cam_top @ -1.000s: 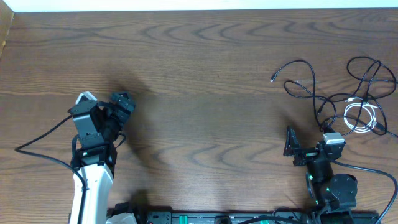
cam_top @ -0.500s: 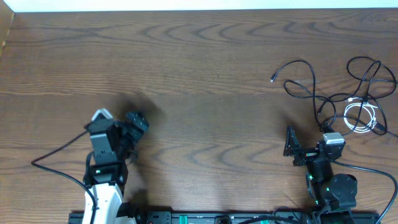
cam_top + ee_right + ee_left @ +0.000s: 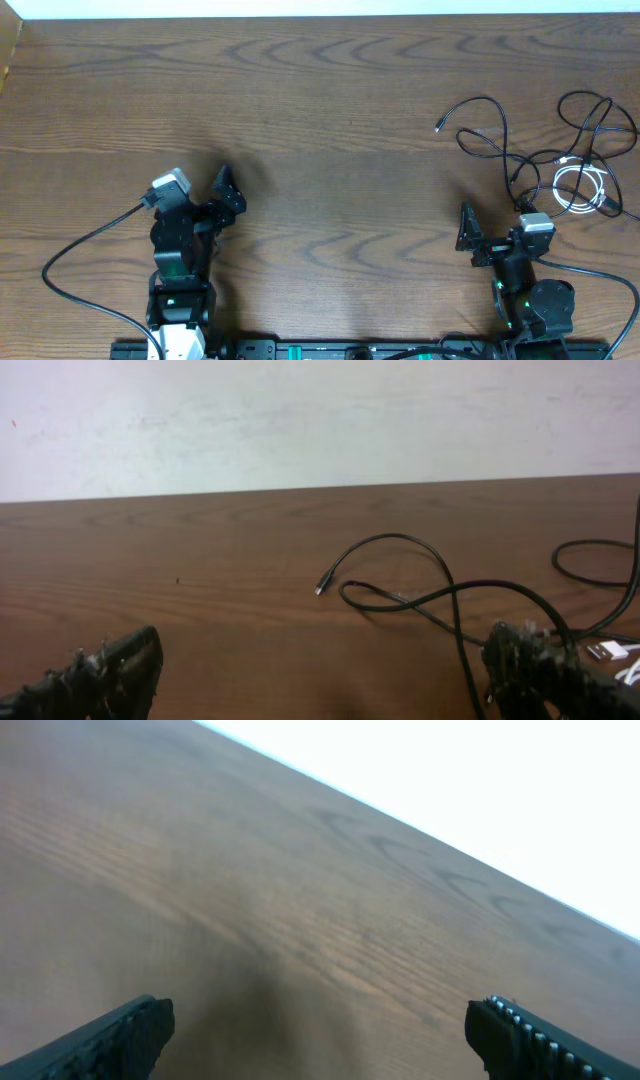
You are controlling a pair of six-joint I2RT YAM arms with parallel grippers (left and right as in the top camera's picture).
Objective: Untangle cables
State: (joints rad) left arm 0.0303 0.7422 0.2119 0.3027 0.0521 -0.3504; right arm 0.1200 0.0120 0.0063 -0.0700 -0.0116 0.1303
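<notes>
The left fingers (image 3: 228, 193) sit low near the front of the table (image 3: 330, 90), far from any cable. They are spread wide with nothing between them. The left arm is folded in close to its base, and its fingers point out over bare wood. I think it is parked there to be out of the way.

The right fingers (image 3: 468, 232) are spread wide too and hold nothing. That arm is also tucked low by its base, with the cables ahead and to its right.

The black cable (image 3: 395, 537) and the white cable (image 3: 606, 650) lie at the right side of the table. They are looped over each other and not pulled apart yet. The right arm is nearer, so it will likely reach first.
</notes>
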